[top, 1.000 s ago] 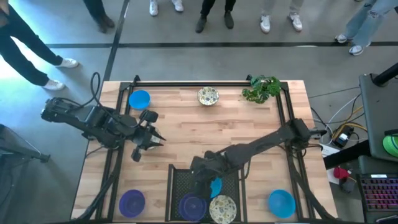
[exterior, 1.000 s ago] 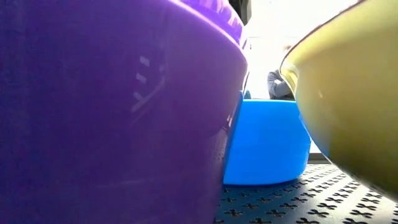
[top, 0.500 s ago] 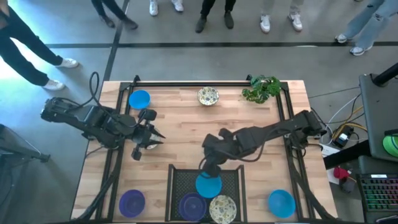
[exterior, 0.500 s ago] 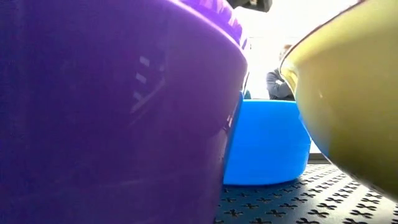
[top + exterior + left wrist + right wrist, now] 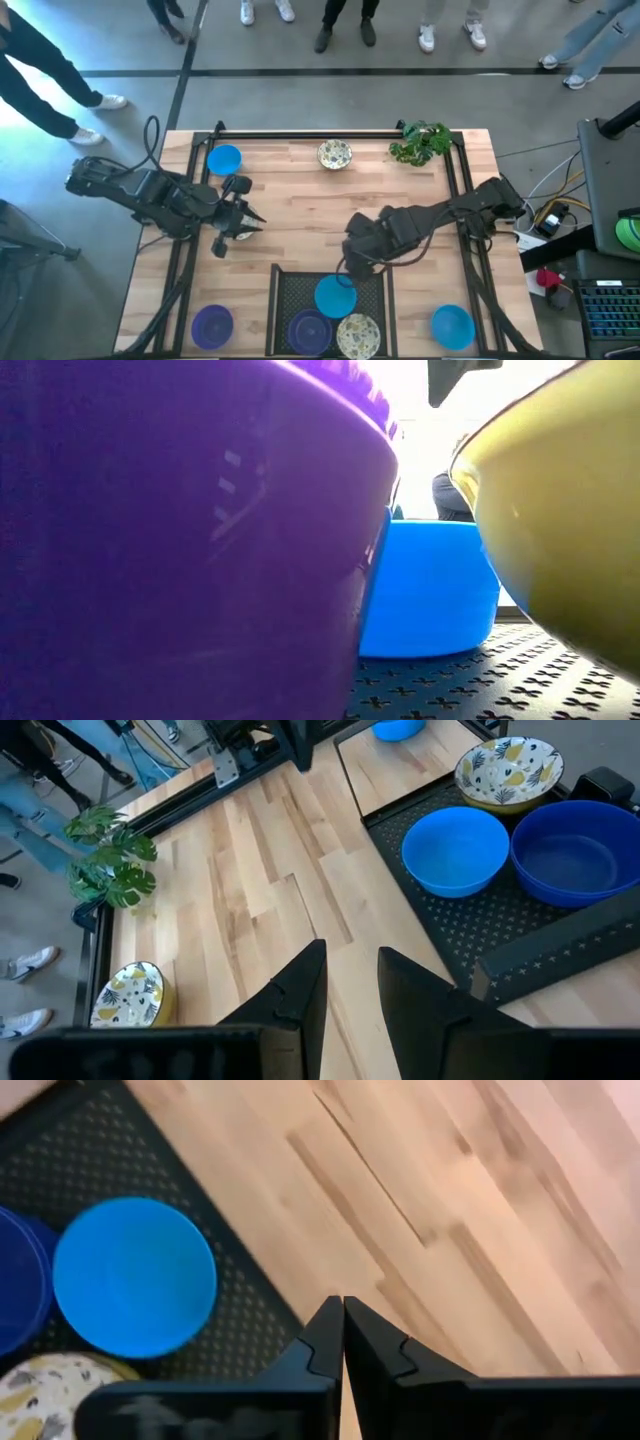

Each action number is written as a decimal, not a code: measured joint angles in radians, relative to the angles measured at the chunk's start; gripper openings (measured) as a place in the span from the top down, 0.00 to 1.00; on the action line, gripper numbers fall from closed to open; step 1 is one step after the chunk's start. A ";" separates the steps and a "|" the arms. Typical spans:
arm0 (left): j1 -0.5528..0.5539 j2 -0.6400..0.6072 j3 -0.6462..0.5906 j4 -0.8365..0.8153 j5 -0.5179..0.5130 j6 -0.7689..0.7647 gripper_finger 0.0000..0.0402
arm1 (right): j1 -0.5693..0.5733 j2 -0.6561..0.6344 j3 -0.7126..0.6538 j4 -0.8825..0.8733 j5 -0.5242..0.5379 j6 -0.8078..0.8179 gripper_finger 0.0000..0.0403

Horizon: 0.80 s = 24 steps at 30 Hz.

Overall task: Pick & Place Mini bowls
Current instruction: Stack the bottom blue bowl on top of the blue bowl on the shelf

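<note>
Right gripper (image 5: 350, 262), clenched on nothing, is seen just beyond the tray (image 5: 290, 290); a blue bowl (image 5: 334, 296) is set inside, delivered.

Your high view looks straight down on the whole table (image 5: 300, 220); your low view sits inside the tray (image 5: 440, 685), pressed against bowls; both wrist views share that tray
</note>
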 joint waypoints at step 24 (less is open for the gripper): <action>0.001 0.021 -0.001 0.080 0.000 0.044 0.76 | 0.387 -0.081 -0.063 -0.173 -0.229 0.870 0.98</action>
